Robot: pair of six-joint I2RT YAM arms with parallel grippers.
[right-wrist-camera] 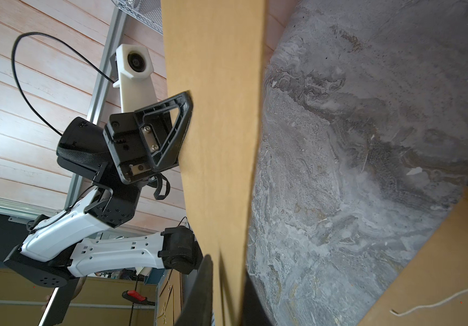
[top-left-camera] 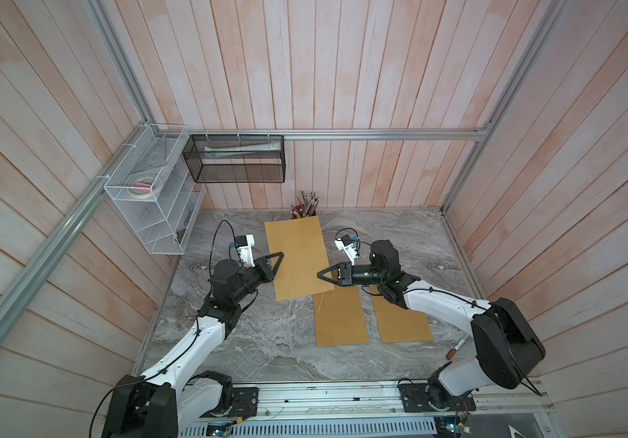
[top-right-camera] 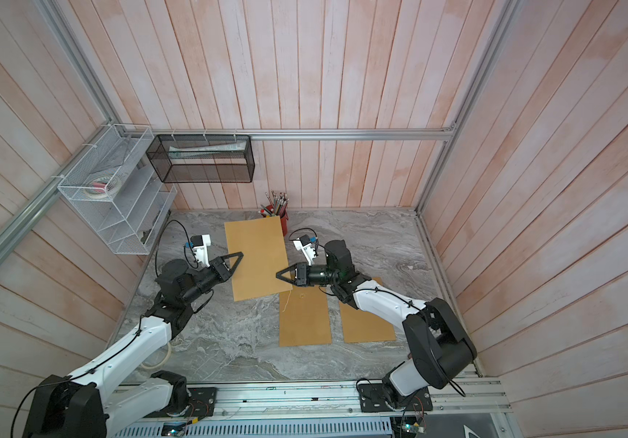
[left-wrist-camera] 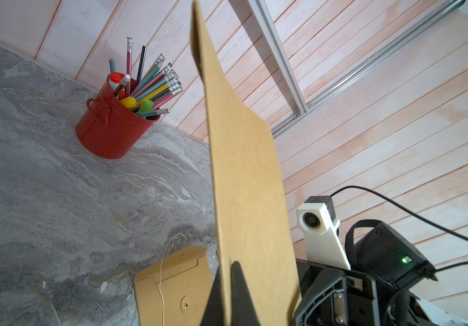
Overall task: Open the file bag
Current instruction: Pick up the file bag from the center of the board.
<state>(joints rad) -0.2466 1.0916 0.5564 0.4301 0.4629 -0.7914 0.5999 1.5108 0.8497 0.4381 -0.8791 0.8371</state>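
Here are three brown bags and one red pen pot. The file bag is held clear of the tabletop, its far end just beside the pot, on the robot's side. Two pincers grip it: the left pincer is clamped tight on one long edge, and the right pincer is closed on the opposite edge. A second bag and a third bag lie flat side by side, well apart from the pot.
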